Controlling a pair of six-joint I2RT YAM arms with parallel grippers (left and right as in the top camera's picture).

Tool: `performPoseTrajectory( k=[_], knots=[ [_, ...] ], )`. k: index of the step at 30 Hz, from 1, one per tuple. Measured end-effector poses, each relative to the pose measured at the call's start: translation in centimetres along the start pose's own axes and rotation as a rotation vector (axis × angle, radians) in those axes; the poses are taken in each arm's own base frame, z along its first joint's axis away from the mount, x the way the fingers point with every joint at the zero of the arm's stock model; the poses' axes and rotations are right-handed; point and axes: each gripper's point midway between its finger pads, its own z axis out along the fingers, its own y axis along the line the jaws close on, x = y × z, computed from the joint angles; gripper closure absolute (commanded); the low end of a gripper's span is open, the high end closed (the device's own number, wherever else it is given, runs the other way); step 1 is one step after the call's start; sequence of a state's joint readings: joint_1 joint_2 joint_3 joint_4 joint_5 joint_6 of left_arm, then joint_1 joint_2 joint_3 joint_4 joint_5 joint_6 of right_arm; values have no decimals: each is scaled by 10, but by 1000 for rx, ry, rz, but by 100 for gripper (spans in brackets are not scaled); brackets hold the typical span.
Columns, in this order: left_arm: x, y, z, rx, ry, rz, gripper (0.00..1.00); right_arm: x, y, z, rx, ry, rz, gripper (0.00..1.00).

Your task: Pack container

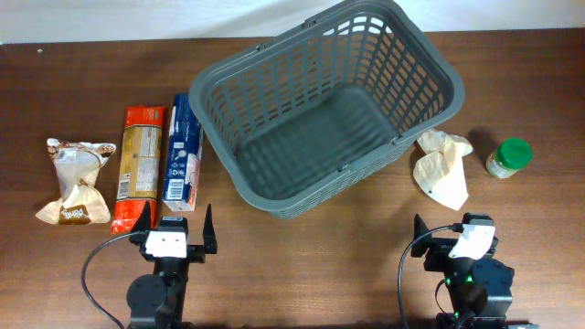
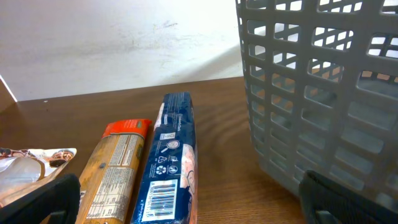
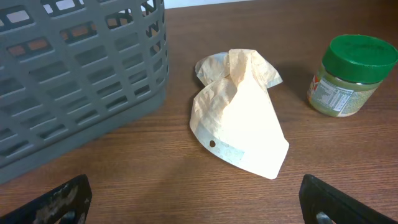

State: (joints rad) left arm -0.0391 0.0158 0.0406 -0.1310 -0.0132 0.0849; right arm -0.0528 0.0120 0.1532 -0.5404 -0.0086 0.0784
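Observation:
The container [image 1: 239, 69], a large dark grey slotted basket, stands empty at the table's middle back; its wall shows in the left wrist view [image 2: 323, 93] and the right wrist view [image 3: 74, 74]. My left gripper [image 1: 175, 226] is open and empty at the front left, just in front of a blue packet [image 1: 182, 151]. My right gripper [image 1: 454, 236] is open and empty at the front right, in front of a cream paper bag [image 1: 443, 166]. A jar with a green lid [image 1: 508, 157] stands right of the bag.
An orange-red packet [image 1: 138, 164] lies left of the blue one, and a brown-and-white bag [image 1: 75, 181] lies at the far left. In the wrist views I see the blue packet [image 2: 171, 162], orange packet [image 2: 115, 171], paper bag [image 3: 239, 112] and jar [image 3: 348, 74].

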Motion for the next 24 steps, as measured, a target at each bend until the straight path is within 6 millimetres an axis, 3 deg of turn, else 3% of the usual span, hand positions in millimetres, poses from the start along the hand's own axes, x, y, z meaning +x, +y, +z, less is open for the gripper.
performPoseTrajectory(
  k=[15, 24],
  knots=[
    [0, 0, 0, 0, 0, 0, 1, 0, 0, 0, 0, 0, 0, 1],
    [-3, 12, 0, -71, -7, 49, 1, 0, -4, 0, 24, -2, -21, 1]
  ],
)
